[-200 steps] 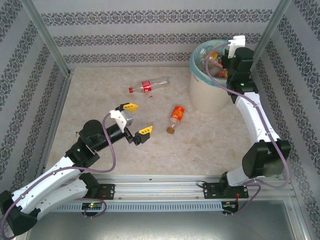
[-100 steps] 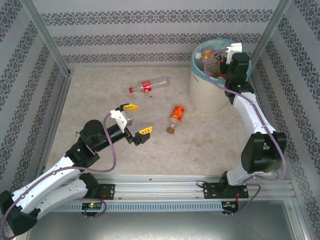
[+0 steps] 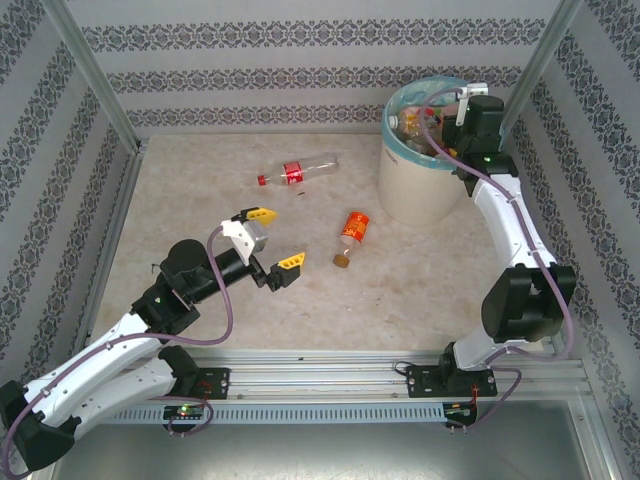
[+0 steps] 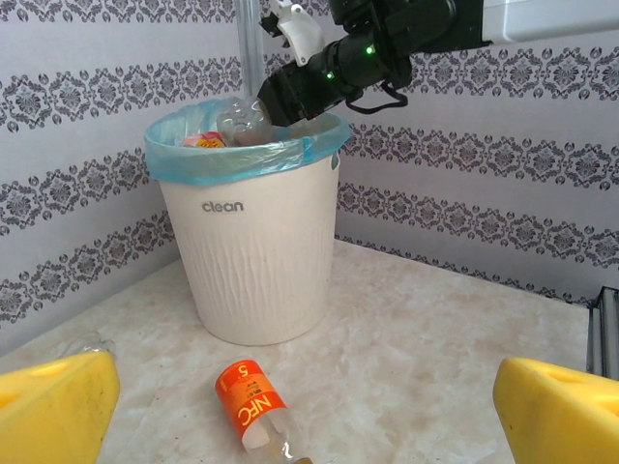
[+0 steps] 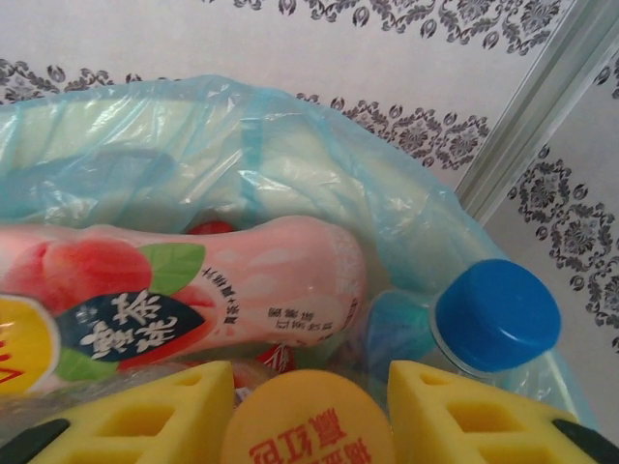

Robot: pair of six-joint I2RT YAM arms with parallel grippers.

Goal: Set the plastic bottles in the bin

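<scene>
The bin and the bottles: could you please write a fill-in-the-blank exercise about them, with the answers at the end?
1. The bin bears the printed word ____.
2. Outside the bin, ____ bottles lie on the table.
3. The one nearer the bin has an ____ label.
4. The right gripper hangs over the ____.
Answers: clean; two; orange; bin.

Peach-label bottle [image 5: 174, 300] cut by left edge, orange-label bottle [image 4: 253, 406] by bottom edge

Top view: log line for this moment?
right end effector over bin | left end effector open, empty | red-label bottle, orange-label bottle on table
</scene>
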